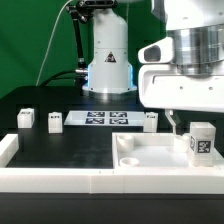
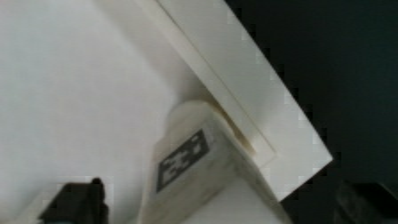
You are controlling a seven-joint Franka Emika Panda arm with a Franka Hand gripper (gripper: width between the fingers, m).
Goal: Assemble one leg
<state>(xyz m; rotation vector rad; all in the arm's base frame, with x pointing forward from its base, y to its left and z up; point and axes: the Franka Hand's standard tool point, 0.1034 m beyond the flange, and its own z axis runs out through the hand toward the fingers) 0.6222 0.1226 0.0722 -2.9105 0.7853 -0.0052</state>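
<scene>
A leg (image 1: 201, 142), a small white post with a black-and-white tag, stands upright in the near corner of the large white tray-like piece (image 1: 150, 157) on the exterior view's right. My gripper (image 1: 186, 124) hangs just above it; one thin finger (image 1: 172, 120) shows beside the leg, apart from it. In the wrist view the leg (image 2: 187, 156) leans against the tray's raised rim (image 2: 231, 75). It lies between my gripper's (image 2: 219, 206) dark fingers (image 2: 75, 200), which stand wide apart and do not touch it. The gripper is open and empty.
Three more legs stand on the black table: two at the exterior view's left (image 1: 26, 118) (image 1: 54, 122) and one near the middle (image 1: 150, 121). The marker board (image 1: 100, 120) lies between them. The robot base (image 1: 108, 65) stands behind. A white rim (image 1: 50, 180) runs along the front.
</scene>
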